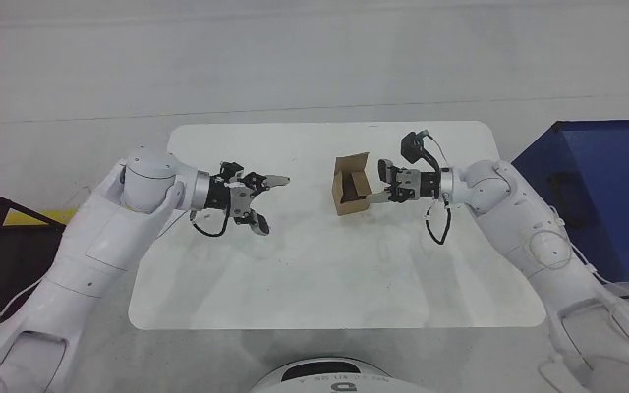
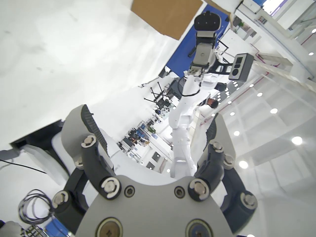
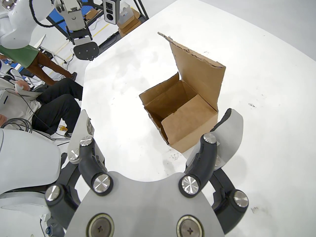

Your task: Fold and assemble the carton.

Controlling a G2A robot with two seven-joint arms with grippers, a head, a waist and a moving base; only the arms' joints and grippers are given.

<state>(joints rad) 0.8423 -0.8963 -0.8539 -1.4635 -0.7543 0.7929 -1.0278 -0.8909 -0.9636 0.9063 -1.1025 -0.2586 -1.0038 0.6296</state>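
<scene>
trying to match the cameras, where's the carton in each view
top view: carton near the table centre, flap up, right gripper at its side.
left wrist view: carton far off, beyond the open left gripper.
right wrist view: carton close ahead of the open right gripper, flap upright.
shared landmark: the right gripper beside the carton.

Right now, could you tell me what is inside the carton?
Inside the carton I can see bare cardboard walls and folded-in flaps, with no contents; the floor behind its near wall is covered.
</scene>
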